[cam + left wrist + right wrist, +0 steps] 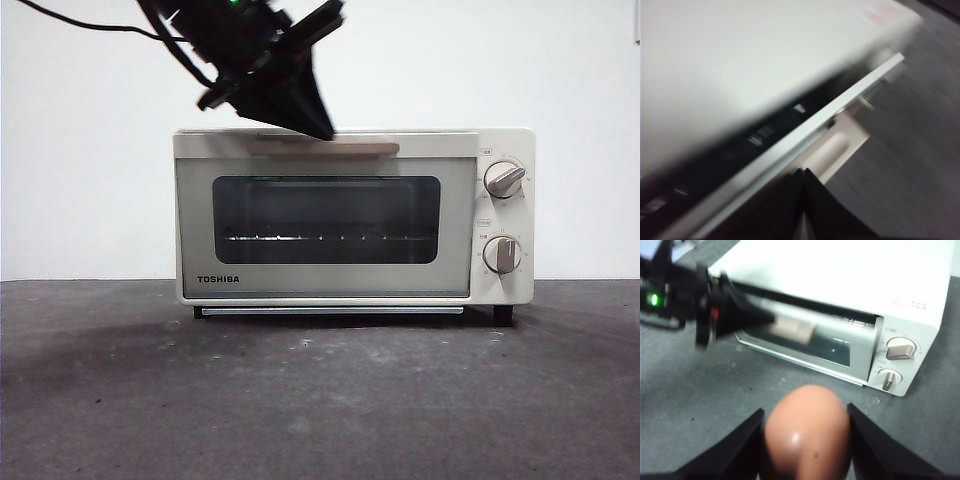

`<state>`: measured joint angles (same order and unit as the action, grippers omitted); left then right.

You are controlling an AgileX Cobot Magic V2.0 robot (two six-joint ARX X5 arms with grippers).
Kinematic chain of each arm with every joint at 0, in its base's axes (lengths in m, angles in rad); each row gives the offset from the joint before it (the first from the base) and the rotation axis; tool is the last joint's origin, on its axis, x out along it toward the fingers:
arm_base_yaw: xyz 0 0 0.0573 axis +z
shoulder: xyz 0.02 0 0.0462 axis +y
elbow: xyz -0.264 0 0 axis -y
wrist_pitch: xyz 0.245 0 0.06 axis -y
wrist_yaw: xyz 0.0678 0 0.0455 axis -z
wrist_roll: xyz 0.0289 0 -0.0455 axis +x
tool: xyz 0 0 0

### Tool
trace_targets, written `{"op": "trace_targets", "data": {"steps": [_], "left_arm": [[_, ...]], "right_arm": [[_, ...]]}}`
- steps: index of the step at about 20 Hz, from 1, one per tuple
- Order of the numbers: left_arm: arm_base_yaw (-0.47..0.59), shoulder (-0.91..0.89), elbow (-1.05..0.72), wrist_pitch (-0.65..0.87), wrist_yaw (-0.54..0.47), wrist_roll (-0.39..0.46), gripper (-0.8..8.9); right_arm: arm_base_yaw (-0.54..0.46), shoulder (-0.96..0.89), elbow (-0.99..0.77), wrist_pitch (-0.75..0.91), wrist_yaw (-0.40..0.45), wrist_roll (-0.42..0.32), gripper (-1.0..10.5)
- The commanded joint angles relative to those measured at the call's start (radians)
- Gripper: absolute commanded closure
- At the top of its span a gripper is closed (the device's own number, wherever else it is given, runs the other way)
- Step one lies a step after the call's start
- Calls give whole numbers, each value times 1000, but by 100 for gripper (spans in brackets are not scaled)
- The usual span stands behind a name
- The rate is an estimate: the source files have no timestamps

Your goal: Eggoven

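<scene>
Front view: left gripper (322, 128) pinched together at the handle (325, 148), at 12 o'clock on the oven (340, 215). Door seems just cracked.

Left wrist view: blurry; black tips touching beside that handle.

Right wrist view: right gripper (805, 440) hugging the egg (807, 432), oven off at 1 o'clock. Smooth, slippery, easy to break; best held softly around the middle.

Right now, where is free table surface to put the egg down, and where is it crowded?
The dark table in front of the toaster oven is bare across its width, with narrower strips at either side. It is crowded at the door handle, where the left end effector reaches in. The right end effector holds the egg above that front patch.
</scene>
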<state>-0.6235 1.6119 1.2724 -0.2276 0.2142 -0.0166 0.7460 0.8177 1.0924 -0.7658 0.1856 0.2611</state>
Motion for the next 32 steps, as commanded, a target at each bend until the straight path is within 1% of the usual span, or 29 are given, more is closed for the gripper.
{"op": "trace_targets", "data": {"steps": [1, 6, 10, 13, 16, 19, 23, 25, 27, 29, 32], "left_arm": [[-55, 50, -20, -128, -11, 10, 806], [-150, 49, -20, -227, -5, 3, 806], [-222, 45, -20, -256, -5, -24, 806], [-235, 23, -20, -258, -5, -45, 806], [-220, -37, -20, -257, -6, -53, 806], [-161, -137, -21, -264, -6, -56, 806], [-34, -285, -24, -322, -6, -55, 806], [35, -354, -35, -359, -5, -48, 806], [103, -423, -92, -363, -5, -48, 807], [179, -508, -199, -360, -2, -52, 807], [280, -610, -321, -357, 89, -52, 807]], "right_arm": [[10, 5, 17, 24, 3, -11, 944], [10, 5, 17, 32, 3, -11, 944], [10, 6, 17, 32, 6, -11, 944], [4, 27, 17, 32, 7, -12, 944], [-14, 74, 17, 33, 1, -11, 944], [-43, 164, 17, 57, -9, -16, 944], [-111, 304, 17, 180, -135, -26, 944], [-136, 384, 17, 245, -170, -26, 944], [-151, 460, 17, 312, -205, -26, 944], [-161, 541, 17, 391, -237, -26, 944], [-163, 652, 17, 510, -242, -8, 944]]}}
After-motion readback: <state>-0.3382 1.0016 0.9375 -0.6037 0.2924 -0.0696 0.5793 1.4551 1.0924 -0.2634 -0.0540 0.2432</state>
